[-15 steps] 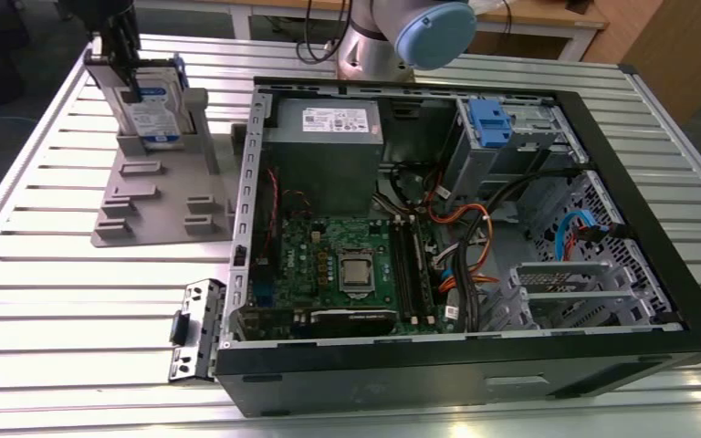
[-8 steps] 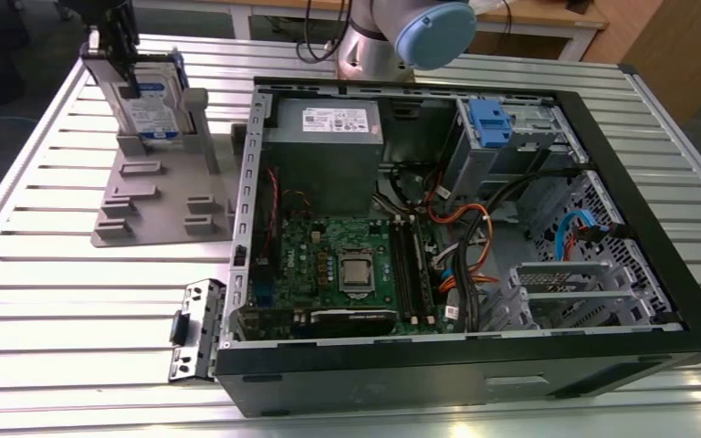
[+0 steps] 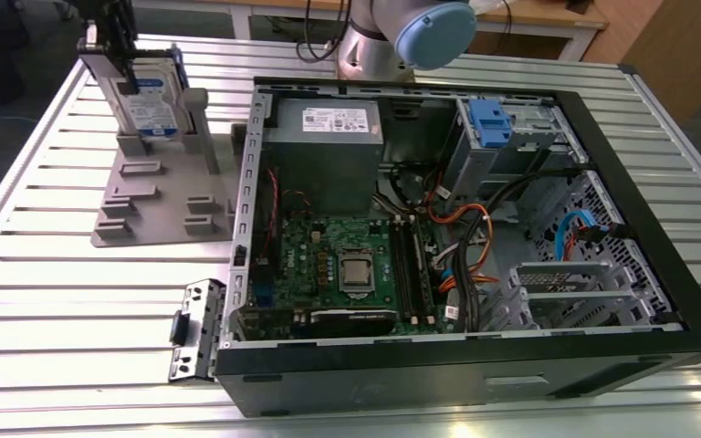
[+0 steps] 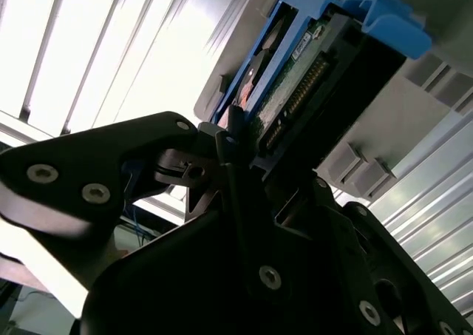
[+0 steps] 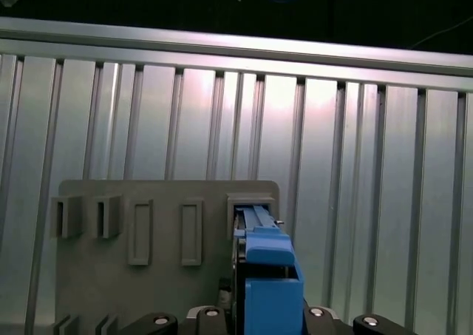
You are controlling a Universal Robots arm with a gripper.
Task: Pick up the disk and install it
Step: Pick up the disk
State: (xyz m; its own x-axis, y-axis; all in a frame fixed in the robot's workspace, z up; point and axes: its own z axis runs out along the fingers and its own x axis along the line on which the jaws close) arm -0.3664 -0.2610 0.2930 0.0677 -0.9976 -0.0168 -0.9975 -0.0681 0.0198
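1. The gripper [image 3: 125, 55] hangs at the upper left of the exterior view, over a grey slotted stand [image 3: 162, 205] on the ribbed metal table [image 3: 58, 310].
2. The disk [image 3: 153, 105] stands upright on edge in the stand's far slot, its white-and-blue label facing the exterior camera.
3. The black fingers [image 4: 229, 146] are clenched on the disk's upper end. In the second wrist view they press against the sides of the disk [image 4: 295, 76], with its connector edge and green board exposed between them.
4. In the first wrist view the gripper [image 5: 270, 316] straddles the bright blue carrier of the disk [image 5: 270, 276], which sits in the end slot of the stand [image 5: 162, 290]. The other slots beside it are bare.
5. The disk's lower end is in the stand's slot, so it is not yet in the computer.
6. The open computer case [image 3: 473, 370] lies on its side across the centre and right of the exterior view, right beside the stand.
7. Inside the case are the green motherboard [image 3: 339, 265], a grey power supply [image 3: 326, 146] and, in the drive bay at upper right, a small blue latch piece [image 3: 487, 119].
8. The arm's joint with a blue cap [image 3: 436, 32] sits at top centre, behind the case.
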